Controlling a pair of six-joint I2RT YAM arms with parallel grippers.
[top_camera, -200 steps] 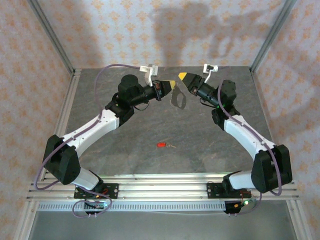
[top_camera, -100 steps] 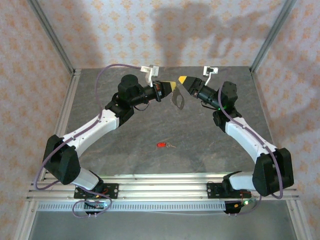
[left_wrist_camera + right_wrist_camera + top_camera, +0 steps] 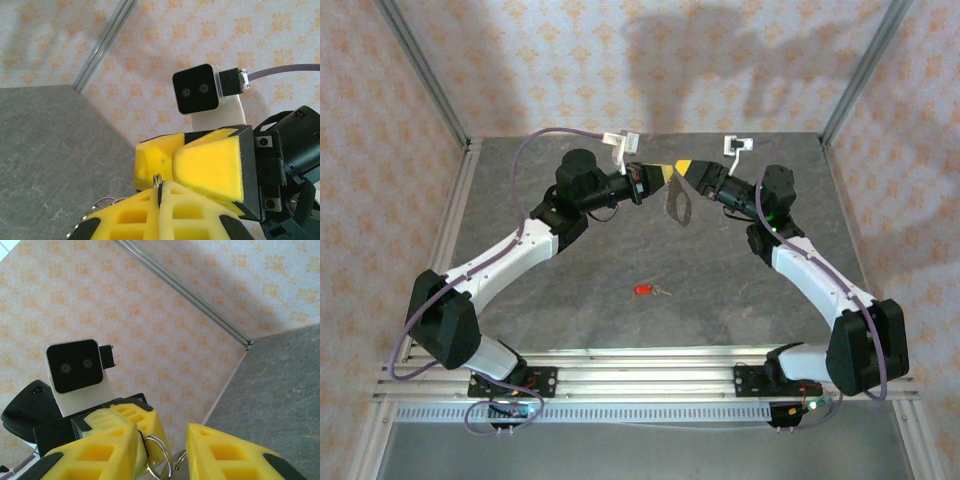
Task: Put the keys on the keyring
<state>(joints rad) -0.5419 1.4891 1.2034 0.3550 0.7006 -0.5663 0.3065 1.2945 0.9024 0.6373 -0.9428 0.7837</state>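
Observation:
The keyring (image 3: 678, 204) hangs above the back of the table, a thin loop dangling from my left gripper (image 3: 664, 172). In the left wrist view the left gripper (image 3: 161, 192) is shut on the keyring's wire (image 3: 158, 180). My right gripper (image 3: 688, 166) faces it tip to tip. In the right wrist view the right gripper (image 3: 162, 434) is open, its yellow fingers (image 3: 222, 450) standing either side of the silver keyring (image 3: 161, 459); the ring lies against the left finger. One key (image 3: 643, 290), red-headed with a short silver blade, lies on the table at mid-front, away from both grippers.
The grey table (image 3: 570, 290) is fenced by metal frame posts (image 3: 425, 75) and patterned walls. Both arms (image 3: 510, 255) reach from the near rail (image 3: 640, 375) toward the back centre.
My right gripper has moved left and closer to the left gripper, and its jaws have narrowed around the ring. The left gripper and the key on the table have not moved.

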